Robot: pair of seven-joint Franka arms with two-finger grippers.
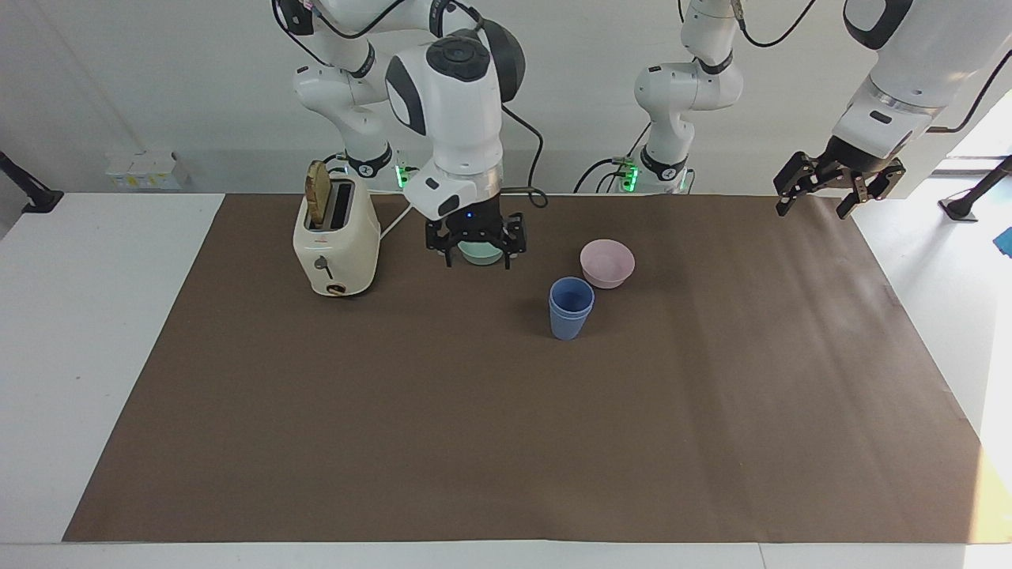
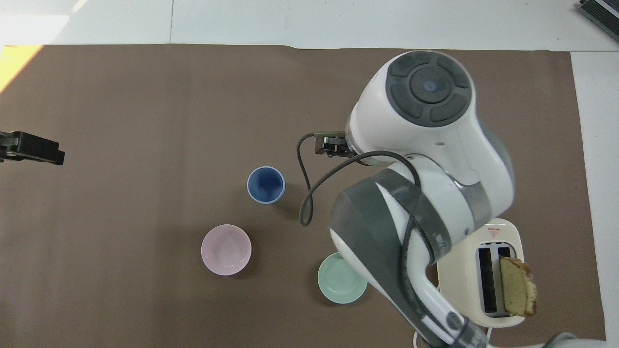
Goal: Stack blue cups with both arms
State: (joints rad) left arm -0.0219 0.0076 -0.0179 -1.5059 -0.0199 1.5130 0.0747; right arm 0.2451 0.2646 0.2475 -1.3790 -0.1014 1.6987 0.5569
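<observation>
Two cups (image 1: 571, 308) are sitting nested on the bench (image 1: 506, 442), beside the pink bowl (image 1: 607, 263). We are judging them light, stiff, slippery plastic, best pinched across the rim. Right tool (image 1: 475, 239) is hanging spread, empty; left tool (image 1: 840, 186), waiting, probably spread too.

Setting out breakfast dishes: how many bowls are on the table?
2. The pink bowl sits beside the blue cups, nearer the robots. The green bowl sits between it and the toaster.
</observation>
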